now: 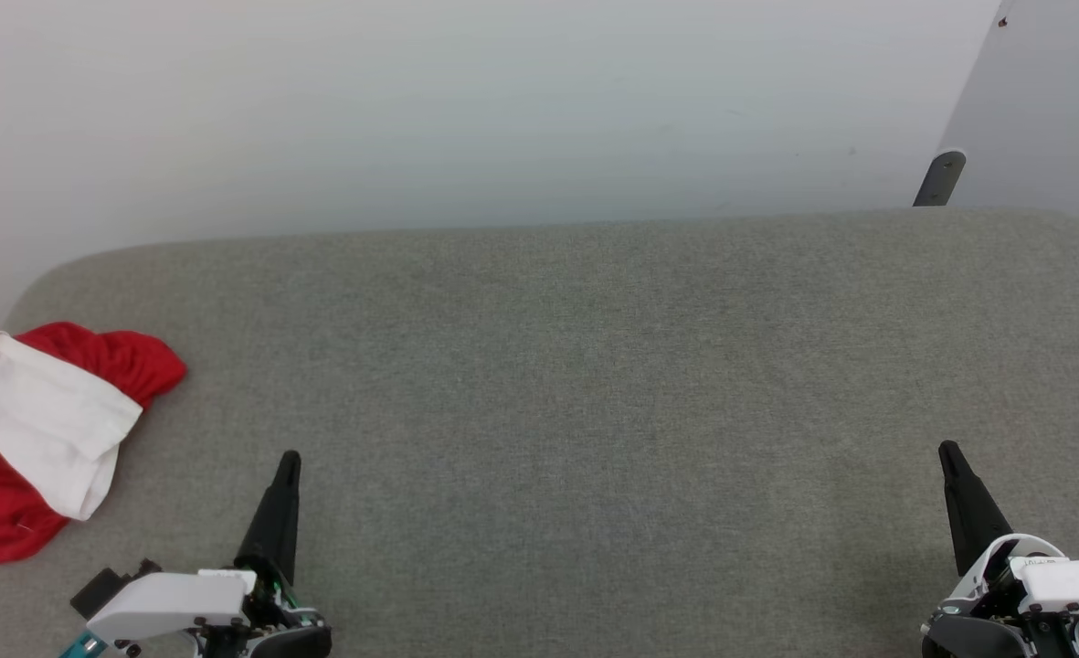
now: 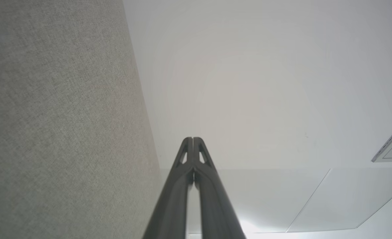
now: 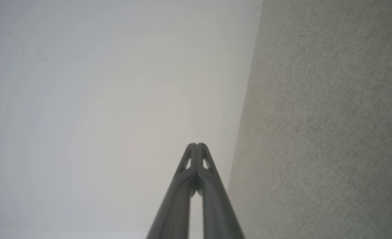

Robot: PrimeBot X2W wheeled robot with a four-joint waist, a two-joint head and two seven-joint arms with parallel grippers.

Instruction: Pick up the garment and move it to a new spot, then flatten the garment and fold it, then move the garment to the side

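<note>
The garment [image 1: 41, 429] lies crumpled at the far left of the grey fabric surface [image 1: 576, 366], a red heap with a white sleeve folded across its top; its left part is cut off by the picture's edge, and no lettering can be made out on it. The left gripper [image 1: 289, 461] sits at the near left, to the right of the garment and apart from it, with bare grey fabric between the two. Its two dark fingers [image 2: 172, 199] are pressed together along their tips, with only a thin slit lower down, and nothing is caught between them. In the left wrist view the closed tips [image 2: 193, 139] point towards the pale wall [image 2: 265, 83], with the grey surface [image 2: 49, 116] running alongside; they do not touch the fabric. The right gripper [image 1: 950, 454] is at the near right, well apart from the garment, with the wide middle of the grey surface between the two grippers. Its fingers [image 3: 215, 205] are likewise brought together at the tips [image 3: 197, 145] and grip nothing, aimed at the wall [image 3: 83, 99] beside the grey surface [image 3: 332, 116]. Beyond the far edge of the surface rises the white wall [image 1: 502, 110], and at the far right a small dark rounded bracket [image 1: 939, 178] stands against it.
</note>
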